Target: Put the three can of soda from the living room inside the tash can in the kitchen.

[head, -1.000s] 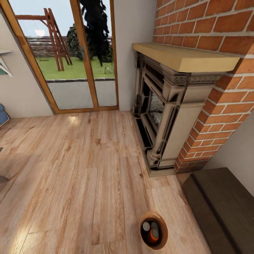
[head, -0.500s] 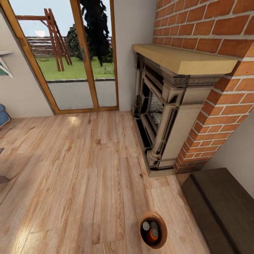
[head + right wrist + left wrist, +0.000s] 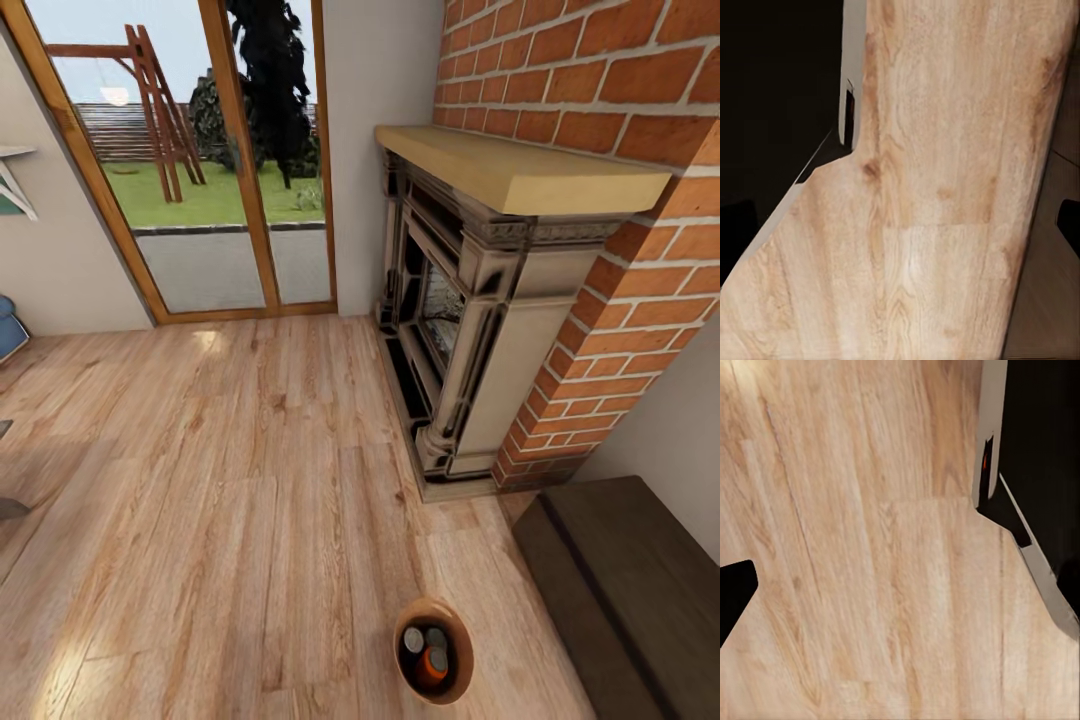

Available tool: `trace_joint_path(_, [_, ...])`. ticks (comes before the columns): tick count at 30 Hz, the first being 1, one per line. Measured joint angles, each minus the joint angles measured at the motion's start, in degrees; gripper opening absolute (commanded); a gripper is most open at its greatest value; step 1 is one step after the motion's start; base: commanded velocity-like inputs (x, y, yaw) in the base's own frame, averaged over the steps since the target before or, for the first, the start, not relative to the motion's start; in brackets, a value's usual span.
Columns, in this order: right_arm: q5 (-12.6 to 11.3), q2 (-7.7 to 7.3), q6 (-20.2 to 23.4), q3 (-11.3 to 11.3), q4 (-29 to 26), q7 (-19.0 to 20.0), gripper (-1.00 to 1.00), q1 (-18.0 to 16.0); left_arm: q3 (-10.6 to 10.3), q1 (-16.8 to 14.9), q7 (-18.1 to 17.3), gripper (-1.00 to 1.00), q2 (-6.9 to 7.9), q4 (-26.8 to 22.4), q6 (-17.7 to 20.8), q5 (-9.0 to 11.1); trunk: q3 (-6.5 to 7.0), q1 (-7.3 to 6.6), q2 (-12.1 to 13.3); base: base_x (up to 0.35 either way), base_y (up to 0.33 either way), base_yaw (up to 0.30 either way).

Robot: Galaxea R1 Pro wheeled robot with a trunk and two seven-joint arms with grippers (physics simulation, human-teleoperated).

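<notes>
Standing on the light wood plank floor (image 3: 220,520) of the living room, the trash can (image 3: 462,650) sits low in the head view, near the brick fireplace (image 3: 480,330) and just beside a dark low bench (image 3: 630,590). Inside it lie soda cans (image 3: 430,655): an orange one with two grey metal tops beside it, so all three seem to be in the bin, though the colours of the other two are hard to tell. Wood-framed glass doors (image 3: 230,160) stand across the room. Both wrist views look down at plank floor past dark body parts of the robot; whether the fingers of either arm are wide or narrow cannot be told.

By my judgement the cans are gathered but the bin is not in the kitchen, so the step in hand is getting it there. Doing this well calls for approaching squarely, gripping the tan rim firmly on one side, lifting straight up, and keeping the bin level while driving so no can tips out
</notes>
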Motion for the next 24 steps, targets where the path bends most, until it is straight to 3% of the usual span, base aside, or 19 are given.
trace_joint_path(5, [-0.37, 0.09, 0.16, -2.47, -0.33, -3.85, 1.00, 0.00, 0.05, -0.26, 0.02, 1.00, -2.35, -0.28, 0.02, 0.31, 0.00, 0.00, 0.00, 0.000, 0.000, 0.000])
trace_joint_path(9, [-0.39, 0.25, 0.19, -2.87, -0.45, -7.33, 1.00, 0.00, 0.10, -0.77, -0.04, 1.00, -3.59, -0.41, 0.01, 0.48, 0.00, 0.00, 0.00, 0.000, 0.000, 0.000])
trace_joint_path(16, [-0.37, 0.48, 0.12, -2.86, -0.56, -8.06, 1.00, 0.00, 0.17, -0.95, -0.05, 1.00, -3.82, -0.38, 0.01, 0.31, 0.00, 0.00, 0.00, 0.000, 0.000, 0.000])
trace_joint_path(24, [-0.23, 2.96, 0.11, -2.79, -0.57, -8.13, 1.00, 0.00, 0.12, -0.97, -0.05, 1.00, -3.85, -0.38, 0.01, 0.38, 0.00, 0.00, 0.00, 0.000, 0.000, 0.000])
